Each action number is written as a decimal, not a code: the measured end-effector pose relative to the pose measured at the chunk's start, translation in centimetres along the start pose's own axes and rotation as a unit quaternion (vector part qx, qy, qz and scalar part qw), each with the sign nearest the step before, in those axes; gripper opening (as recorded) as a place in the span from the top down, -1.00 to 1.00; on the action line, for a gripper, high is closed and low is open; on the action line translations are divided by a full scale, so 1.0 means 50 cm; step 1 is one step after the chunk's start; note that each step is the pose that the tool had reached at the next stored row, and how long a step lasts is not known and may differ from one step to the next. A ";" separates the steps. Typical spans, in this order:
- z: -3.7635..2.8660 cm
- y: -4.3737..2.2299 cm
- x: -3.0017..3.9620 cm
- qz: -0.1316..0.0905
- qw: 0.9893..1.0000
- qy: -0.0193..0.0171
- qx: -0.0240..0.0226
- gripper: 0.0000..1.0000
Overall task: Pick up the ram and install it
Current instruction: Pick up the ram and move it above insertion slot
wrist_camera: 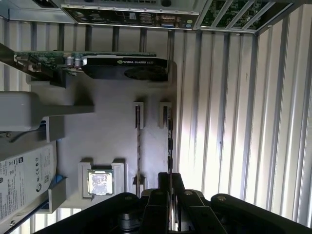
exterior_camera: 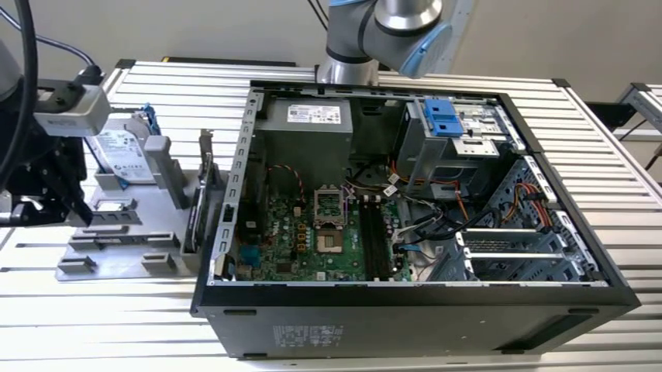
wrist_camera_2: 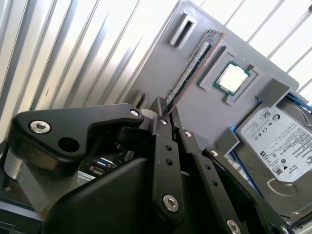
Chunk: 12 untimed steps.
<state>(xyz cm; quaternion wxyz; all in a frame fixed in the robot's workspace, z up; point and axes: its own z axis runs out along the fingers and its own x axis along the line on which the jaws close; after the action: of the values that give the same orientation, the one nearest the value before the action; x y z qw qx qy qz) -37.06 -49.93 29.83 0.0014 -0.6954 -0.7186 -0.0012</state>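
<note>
Ram (wrist_camera_2: 192, 68) is in the air above the grey holder plate (wrist_camera_2: 156, 63), and your gripper (wrist_camera_2: 166, 111) has it by the middle. The two black fingers (wrist_camera_2: 159, 127) are drawn in close, one on each flat face, pinching the stick. It is clear of the plate.

Just beside the ram you see a processor (wrist_camera_2: 233, 77) lying in a square recess, and next to that a hard drive (wrist_camera_2: 278, 141) in its own cradle. At the plate's far end, in the first wrist view, a graphics card (wrist_camera: 122, 66) stands upright.

In the exterior view the plate lies at 9 o'clock from the open computer case (exterior_camera: 414, 325), on the slatted metal table (exterior_camera: 610, 147). Inside the case your motherboard (exterior_camera: 310, 232) faces up. Its long black memory slots (exterior_camera: 374, 236) sit at 3 o'clock from the processor socket (exterior_camera: 329, 205), and the power supply (exterior_camera: 305, 116) is at 12 o'clock. Beyond the case, also at 12 o'clock, the arm's base (exterior_camera: 377, 31) rises.
</note>
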 end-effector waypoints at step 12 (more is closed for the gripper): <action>-0.031 0.000 0.000 0.000 1.000 0.000 0.000 1.00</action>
<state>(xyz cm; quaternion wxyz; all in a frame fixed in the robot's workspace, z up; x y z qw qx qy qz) -37.06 -49.93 31.40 0.0014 -0.6954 -0.7187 -0.0012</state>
